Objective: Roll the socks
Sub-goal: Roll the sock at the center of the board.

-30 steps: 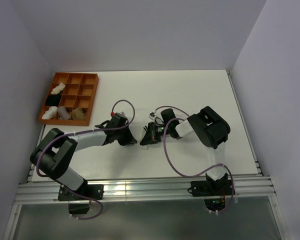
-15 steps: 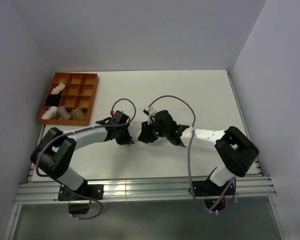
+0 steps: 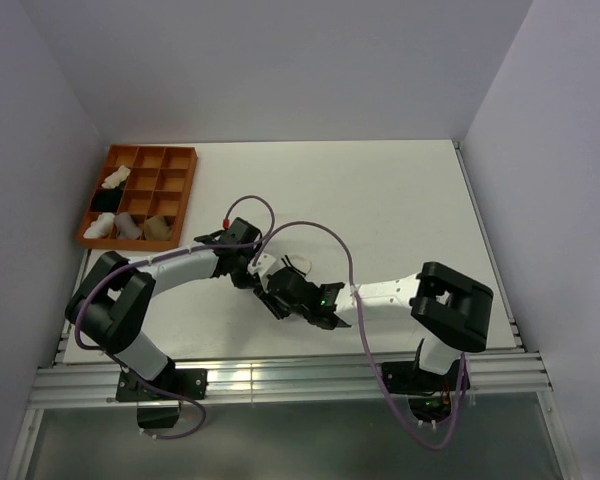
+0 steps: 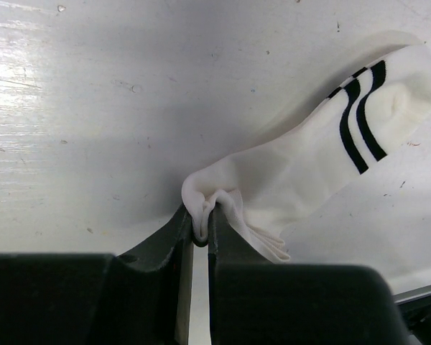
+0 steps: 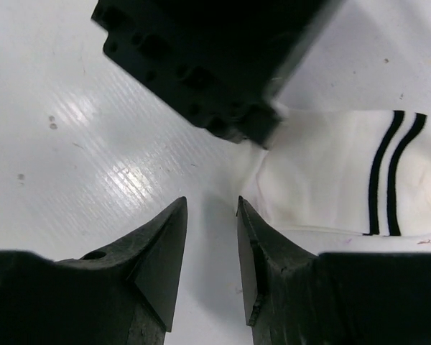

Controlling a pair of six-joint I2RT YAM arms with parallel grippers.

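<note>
My left gripper (image 4: 200,226) is pinched tight on a bunched fold at one end of the striped sock (image 4: 309,158), the two dark fingers pressed together with only the cloth between them. From that pinch the sock runs out flat across the table (image 3: 400,200), a short white knit piece with a rounded end and two thin dark curved stripes near it. The cloth looks soft and lightly wrinkled where it gathers at the fingers.

My right gripper (image 5: 212,212) hovers just beside that same end, its wedge-shaped black fingers spread with a narrow gap and only bare table between them. The left gripper's blocky black body sits right in front of it. The sock lies to one side, not between these fingers.

The table is white and hard, with fine ribbing, a glossy glare and small scuffs.

Well apart, at the far left, sits the tray (image 3: 125,243), orange-brown, rectangular, split into small square compartments. Its nearest row holds a white bundle (image 3: 100,228) on the left, the grey sock (image 3: 128,225) in the middle and the tan-brown sock (image 3: 158,228) on the right. Behind, in the left column, sit a black bundle (image 3: 102,200) and another white bundle (image 3: 115,178)
</note>
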